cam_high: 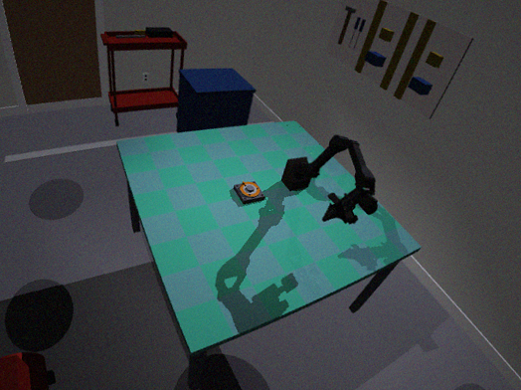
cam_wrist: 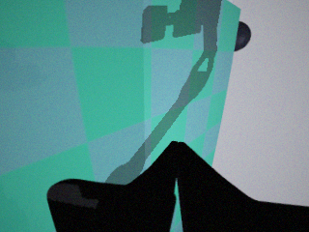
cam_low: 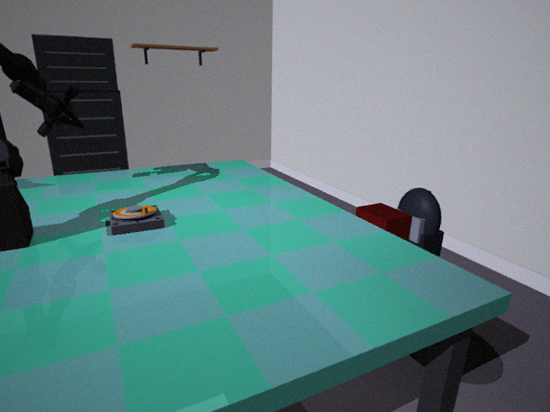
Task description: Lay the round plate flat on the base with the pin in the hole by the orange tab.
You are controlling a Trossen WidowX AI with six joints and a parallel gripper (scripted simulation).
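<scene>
The round plate (cam_high: 242, 189) (cam_low: 119, 213), with an orange ring and a grey middle, sits on the square dark grey base (cam_high: 249, 201) (cam_low: 138, 228). In the exterior view the plate looks slightly tilted, not flush with the base. The orange tab (cam_low: 145, 210) is on its right part in that view. The pin and the hole cannot be made out. My gripper (cam_high: 324, 219) (cam_low: 82, 125) (cam_wrist: 177, 147) is shut and empty, its fingertips together. It hangs in the air above the table, well away from the plate, and touches nothing.
The plate and base stand on the green and blue checkered table (cam_high: 194, 217) (cam_low: 280, 272), near the arm's mount (cam_high: 297, 173). Shadows of the arm fall across the table. A red shelf cart (cam_high: 145, 96) and a blue cabinet (cam_high: 214, 101) stand beyond the table.
</scene>
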